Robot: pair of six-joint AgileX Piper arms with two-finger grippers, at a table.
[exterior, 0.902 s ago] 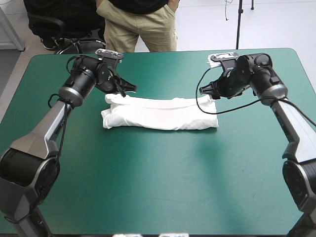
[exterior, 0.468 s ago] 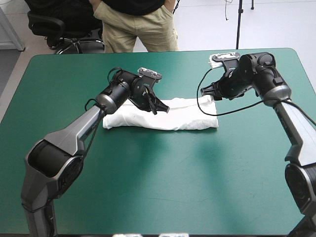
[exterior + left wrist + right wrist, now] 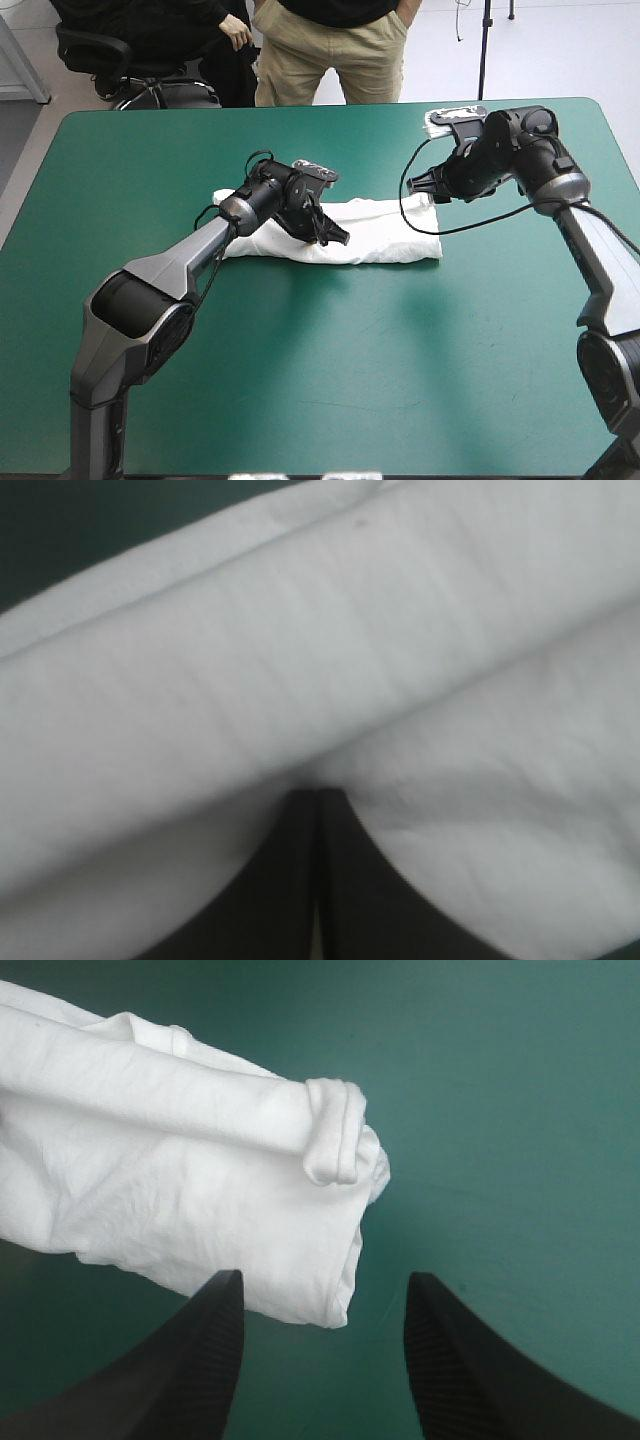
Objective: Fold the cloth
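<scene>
As the folded T-shirt (image 3: 380, 236) lies in a long band, left end effector (image 3: 318, 796) is closed, right end effector (image 3: 325, 1278) spread, empty.

Silver-grey tapered links with black rounded joints on left arm (image 3: 170, 265) and right arm (image 3: 597, 247), all black toward the wrists. Matte black on left claw (image 3: 340, 238) and right claw (image 3: 323, 1276) alike, as straight tapered fingers; fine ribbing across the right one's fingers (image 3: 450, 1360).

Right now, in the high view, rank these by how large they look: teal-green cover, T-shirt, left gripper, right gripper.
1. teal-green cover
2. T-shirt
3. left gripper and right gripper: they look about alike, so they are not ranked.
</scene>
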